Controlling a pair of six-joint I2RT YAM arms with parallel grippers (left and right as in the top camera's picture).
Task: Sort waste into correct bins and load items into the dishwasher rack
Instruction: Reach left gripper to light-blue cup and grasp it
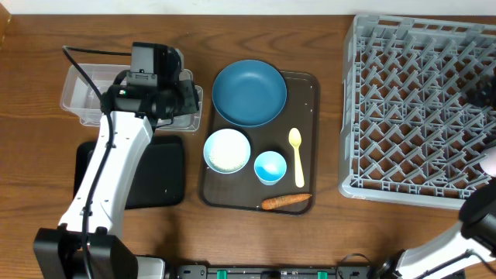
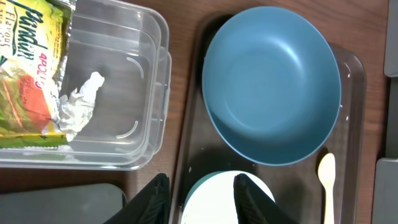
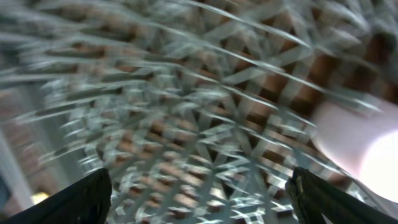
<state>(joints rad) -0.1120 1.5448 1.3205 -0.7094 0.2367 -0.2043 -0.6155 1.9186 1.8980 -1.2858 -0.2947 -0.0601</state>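
My left gripper [image 2: 205, 202] is open and empty, beyond the far rim of the white bowl [image 2: 217, 196] and beside the clear tub [image 1: 77, 91]. The tub [image 2: 146, 81] holds the yellow-green wrapper [image 2: 28, 68] and the crumpled tissue [image 2: 81, 102]. The dark blue bowl [image 1: 249, 93], white bowl [image 1: 227, 150], light-blue cup [image 1: 270, 167], yellow spoon [image 1: 296, 155] and carrot [image 1: 285, 201] lie on the brown serving tray [image 1: 310, 85]. My right gripper [image 3: 199, 199] is open over the grey rack [image 1: 418, 108], in a blurred view. A pale pinkish object [image 3: 354, 143] sits there. White rice shows in the white bowl.
The shallow black tray [image 1: 163, 170] lies in front of the tub, partly under my left arm. The right arm [image 1: 480, 221] enters at the bottom right corner. The rack fills the right side of the table.
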